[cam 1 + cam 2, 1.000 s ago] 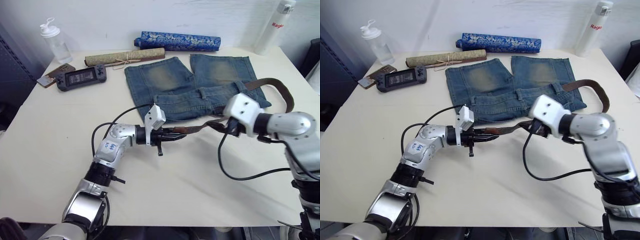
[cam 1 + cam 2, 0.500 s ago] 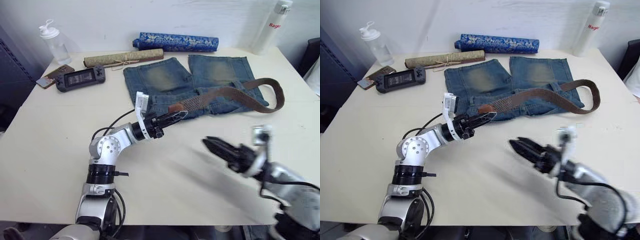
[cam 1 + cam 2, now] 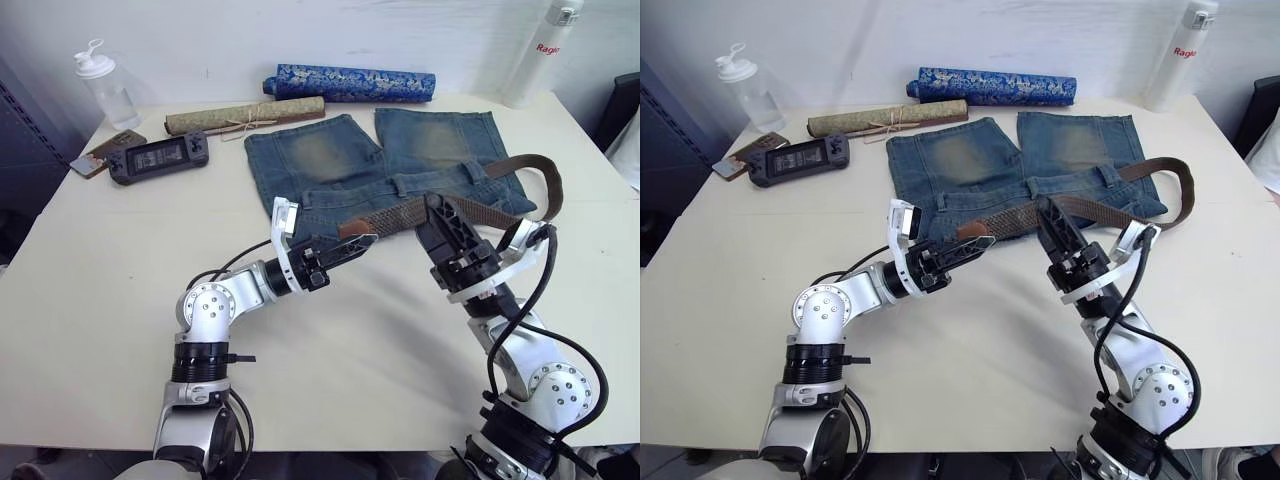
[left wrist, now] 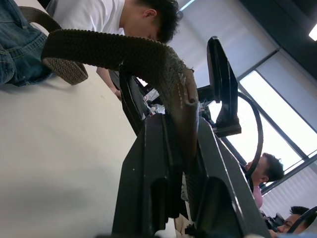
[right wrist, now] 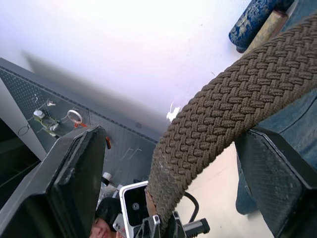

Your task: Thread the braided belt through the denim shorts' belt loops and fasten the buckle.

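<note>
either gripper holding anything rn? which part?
The left gripper is shut on the braided belt near its tan tip. The right gripper is open, its fingers either side of the strap, not clamping it.

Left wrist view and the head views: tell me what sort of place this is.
Probably an office or lab used for testing. Faded blue denim shorts and a black handheld game console lie on a plain cream table; seated people and large windows show behind.

Braided belt (image 3: 455, 205) draped across denim shorts (image 3: 330, 160)
</note>
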